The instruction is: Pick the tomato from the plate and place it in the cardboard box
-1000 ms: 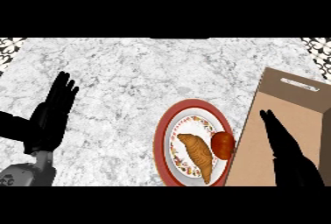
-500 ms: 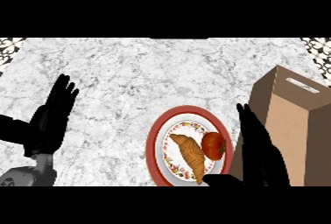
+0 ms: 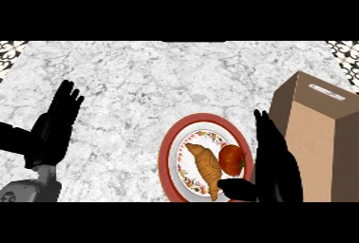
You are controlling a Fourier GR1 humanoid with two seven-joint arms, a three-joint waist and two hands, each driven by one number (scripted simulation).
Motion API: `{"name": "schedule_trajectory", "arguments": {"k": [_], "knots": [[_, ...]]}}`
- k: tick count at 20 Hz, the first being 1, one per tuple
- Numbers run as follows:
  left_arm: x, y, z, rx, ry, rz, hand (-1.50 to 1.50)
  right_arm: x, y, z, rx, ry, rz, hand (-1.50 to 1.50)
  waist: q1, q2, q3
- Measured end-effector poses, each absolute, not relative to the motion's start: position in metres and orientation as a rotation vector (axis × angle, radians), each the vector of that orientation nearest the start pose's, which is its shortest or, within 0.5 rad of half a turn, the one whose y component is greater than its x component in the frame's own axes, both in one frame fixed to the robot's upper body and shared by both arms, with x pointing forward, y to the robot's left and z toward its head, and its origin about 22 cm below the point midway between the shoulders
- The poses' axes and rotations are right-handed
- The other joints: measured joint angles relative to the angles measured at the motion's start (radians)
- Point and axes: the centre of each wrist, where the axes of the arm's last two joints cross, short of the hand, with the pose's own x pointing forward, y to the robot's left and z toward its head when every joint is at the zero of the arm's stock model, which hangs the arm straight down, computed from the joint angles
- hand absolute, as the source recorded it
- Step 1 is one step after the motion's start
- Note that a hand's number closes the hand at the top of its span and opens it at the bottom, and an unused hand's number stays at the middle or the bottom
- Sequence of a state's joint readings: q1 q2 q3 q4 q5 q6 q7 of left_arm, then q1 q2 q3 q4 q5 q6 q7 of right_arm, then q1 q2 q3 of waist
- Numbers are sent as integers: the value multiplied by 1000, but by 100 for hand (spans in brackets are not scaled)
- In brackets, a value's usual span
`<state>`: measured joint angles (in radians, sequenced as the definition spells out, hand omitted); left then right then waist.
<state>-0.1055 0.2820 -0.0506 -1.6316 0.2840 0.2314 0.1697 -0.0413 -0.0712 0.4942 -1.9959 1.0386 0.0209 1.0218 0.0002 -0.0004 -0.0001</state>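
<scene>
1. The round red tomato (image 3: 231, 159) lies on the right side of the red-rimmed patterned plate (image 3: 166, 156), touching or just beside a golden-brown croissant (image 3: 204, 170).
2. The right hand (image 3: 275, 163) stands just right of the tomato, fingers straight, thumb below it; it holds nothing, though contact is hard to judge.
3. Risk: closing off-centre could roll the tomato into the croissant; the tall brown cardboard box (image 3: 319, 142) stands close, so a low lift might clip its wall.
4. The left hand (image 3: 54, 126) rests open over the grey marble tabletop (image 3: 175, 80).
</scene>
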Motion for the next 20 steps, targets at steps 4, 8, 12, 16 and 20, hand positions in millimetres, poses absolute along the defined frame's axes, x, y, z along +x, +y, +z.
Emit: {"name": "schedule_trajectory", "arguments": {"k": [4,8,12,16,20], "knots": [[265,260,54,68,-1541,113,0,204,-132,90,-892,-1127,532,-150,0,0,0],[267,261,52,75,-1546,113,0,207,-132,85,-899,-1114,531,-150,0,0,0],[265,266,57,73,-1544,109,0,213,-131,77,-933,-1095,530,-150,0,-2,-2],[260,265,55,73,-1543,112,0,216,-133,76,-938,-1084,527,-150,0,-3,-4],[264,265,59,69,-1546,111,0,221,-132,72,-929,-1083,534,-150,-1,-7,-8]]}}
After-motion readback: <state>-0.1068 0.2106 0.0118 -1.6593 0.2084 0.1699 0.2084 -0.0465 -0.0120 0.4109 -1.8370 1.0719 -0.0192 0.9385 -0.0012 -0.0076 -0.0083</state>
